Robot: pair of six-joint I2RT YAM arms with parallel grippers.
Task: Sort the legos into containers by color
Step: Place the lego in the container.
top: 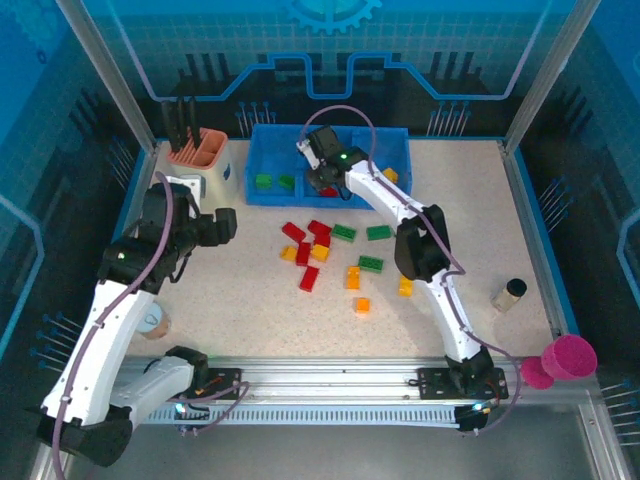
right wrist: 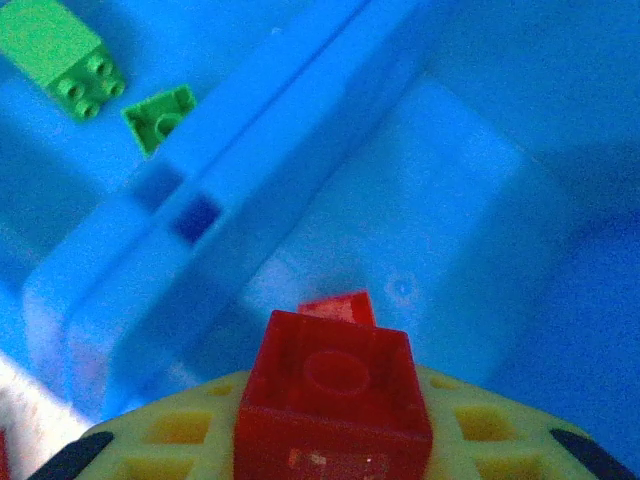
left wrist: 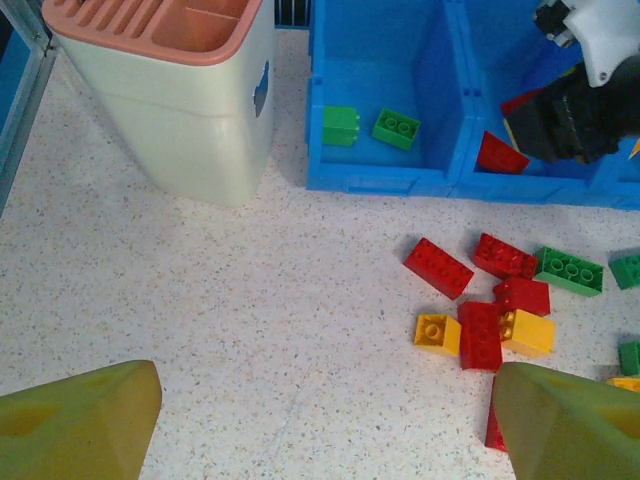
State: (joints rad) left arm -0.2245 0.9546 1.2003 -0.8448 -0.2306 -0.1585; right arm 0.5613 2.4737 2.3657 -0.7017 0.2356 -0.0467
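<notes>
The blue tray [top: 400, 137] stands at the back of the table with three compartments. My right gripper [top: 325, 182] hangs over the middle compartment, shut on a red lego [right wrist: 335, 395]. Another red lego [right wrist: 340, 307] lies on the floor below it. Two green legos [left wrist: 397, 127] [left wrist: 340, 125] rest in the left compartment. Loose red, green and orange-yellow legos [top: 320, 240] are scattered on the table in front of the tray. My left gripper [left wrist: 325, 400] is open above bare table, just left of that pile, with nothing between its fingers.
A beige holder [top: 205, 165] with black tools stands left of the tray. A small cylinder [top: 510, 293] sits near the right edge. A magenta cup [top: 568, 358] hangs off the front right corner.
</notes>
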